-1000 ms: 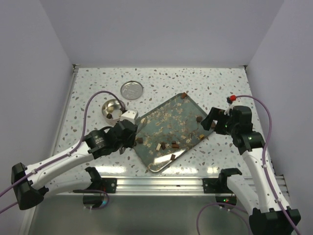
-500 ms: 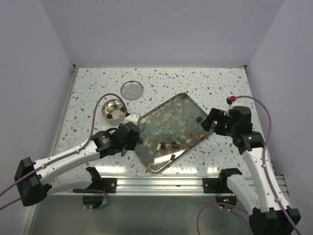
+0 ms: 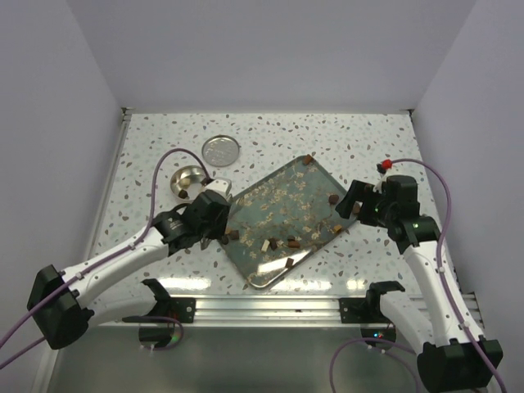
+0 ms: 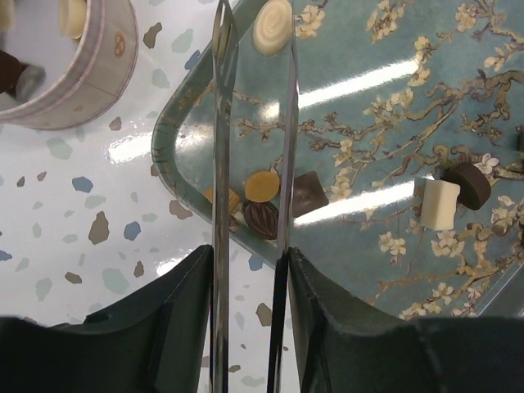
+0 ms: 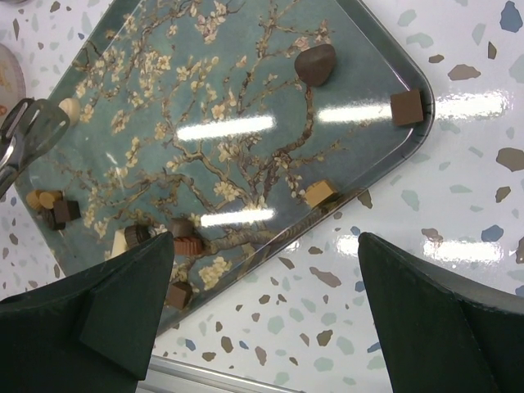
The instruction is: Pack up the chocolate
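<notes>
**Left end effector holds tweezers at the tray, right one stands open**

The left end effector point(image 3: 214, 216) is clamped on a pair of thin metal tweezers point(image 4: 216, 164), which run forward between its two fingers. The two blades stand apart. Their ends are above the left corner of the tray point(image 3: 282, 190), near the round tin point(image 4: 102, 57). A cream round piece point(image 4: 272, 26) shows between the blade ends, but it is not possible to tell whether they touch it.

The chocolate point(image 3: 291, 242) lies mostly scattered on the tray, which sits slanted in the middle of the desk point(image 3: 147, 155). Under the tweezers, close to the rim, a tan round piece point(image 4: 262, 186), a dark square point(image 4: 309, 192) and a dark oval point(image 4: 260, 219) lie close together. Further right, a cream block point(image 4: 438, 205) lies against a dark round piece point(image 4: 468, 184). Some cream and dark pieces are already inside the tin. A round metal lid point(image 3: 221, 151) lies flat on the desk behind the tin, apart from it.

The right end effector point(image 5: 264, 239) has its fingers wide apart with nothing between them, and it hovers over the right edge of the tray. Near it, a dark rounded piece point(image 5: 315, 64) lies on the tray, a brown square point(image 5: 407, 106) sits at the corner rim, and a tan piece point(image 5: 321, 193) lies just inside the edge.
</notes>
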You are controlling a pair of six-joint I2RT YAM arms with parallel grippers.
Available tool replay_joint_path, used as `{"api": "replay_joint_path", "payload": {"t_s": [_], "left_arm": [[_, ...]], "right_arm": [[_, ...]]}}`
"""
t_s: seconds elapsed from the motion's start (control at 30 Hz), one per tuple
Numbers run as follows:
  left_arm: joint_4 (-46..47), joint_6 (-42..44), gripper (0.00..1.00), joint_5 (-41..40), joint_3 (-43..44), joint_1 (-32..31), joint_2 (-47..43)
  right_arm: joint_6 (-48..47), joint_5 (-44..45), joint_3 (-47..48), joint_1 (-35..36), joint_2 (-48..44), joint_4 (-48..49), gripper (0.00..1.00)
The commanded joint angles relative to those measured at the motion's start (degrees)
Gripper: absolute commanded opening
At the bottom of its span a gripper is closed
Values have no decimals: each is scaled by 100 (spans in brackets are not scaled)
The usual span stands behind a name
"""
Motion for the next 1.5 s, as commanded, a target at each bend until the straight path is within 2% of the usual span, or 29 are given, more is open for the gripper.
{"api": "replay_joint_path", "payload": {"t_s": [0.0,0.33,1.0,1.47], "left_arm": [[429,360,46,221,156,67,60],[675,501,46,494,112,67,236],[464,615,45,90,367,50,622],[122,615,43,-323,771,-284,1123]], "right_arm": [[77,97,260,15,72,198,97],[68,106,260,24,160,242,97],[-38,-8,243,24,230,313,97],[-222,-96,242,24,283,313,98]]}}
